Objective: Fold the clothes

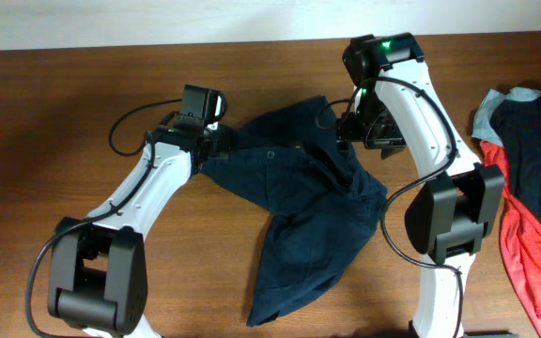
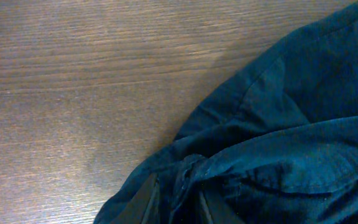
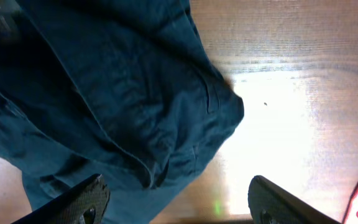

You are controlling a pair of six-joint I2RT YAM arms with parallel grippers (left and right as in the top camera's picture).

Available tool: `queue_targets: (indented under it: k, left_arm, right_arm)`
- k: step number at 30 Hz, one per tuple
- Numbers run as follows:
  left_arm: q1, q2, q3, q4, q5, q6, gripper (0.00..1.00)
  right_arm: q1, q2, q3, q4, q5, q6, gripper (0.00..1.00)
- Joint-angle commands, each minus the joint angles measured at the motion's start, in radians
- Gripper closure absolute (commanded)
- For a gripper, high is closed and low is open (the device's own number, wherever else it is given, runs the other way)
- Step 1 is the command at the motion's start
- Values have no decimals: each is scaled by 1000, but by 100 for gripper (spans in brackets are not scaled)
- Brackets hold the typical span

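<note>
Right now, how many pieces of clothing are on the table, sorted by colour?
Navy: 2, the dark navy fabric shorts mid-table and the navy fabric top in the right-hand heap
Red: 1, the red fabric garment
Pale grey-blue: 1, the pale grey-blue fabric garment
Total: 4

Dark navy shorts (image 1: 299, 216) lie crumpled on the brown tabletop (image 1: 64, 103), spreading from between the two end effectors toward the near edge. The left end effector (image 1: 216, 141) meets the shorts' edge, with cloth bunched right at its tip. The right end effector (image 1: 360, 127) sits over the shorts' far corner, its fingers open. Well off to its outer side lies a heap of clothes (image 1: 533, 178), navy, red and pale grey-blue.
</note>
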Motion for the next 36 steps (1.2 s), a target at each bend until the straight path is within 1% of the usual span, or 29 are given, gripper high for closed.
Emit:
queue_targets:
  k: [1, 16, 19, 24, 31, 36]
  left_arm:
    - [0, 14, 14, 2, -15, 5, 80]
    - [1, 14, 14, -2, -15, 5, 80]
    - [1, 14, 14, -2, -15, 5, 80]
    - [1, 14, 14, -2, -15, 5, 80]
    - [1, 14, 14, -2, -15, 5, 80]
    - [1, 14, 14, -2, -15, 5, 80]
  right_arm:
    - [6, 0, 15, -20, -11, 2, 22]
    - [108, 1, 13, -26, -6, 10, 22]
    - [113, 1, 3, -26, -2, 11, 22]
    - [112, 1, -50, -26, 94, 84, 22]
    - [112, 1, -108, -23, 119, 94, 22]
    - [105, 1, -112, -26, 157, 118, 22]
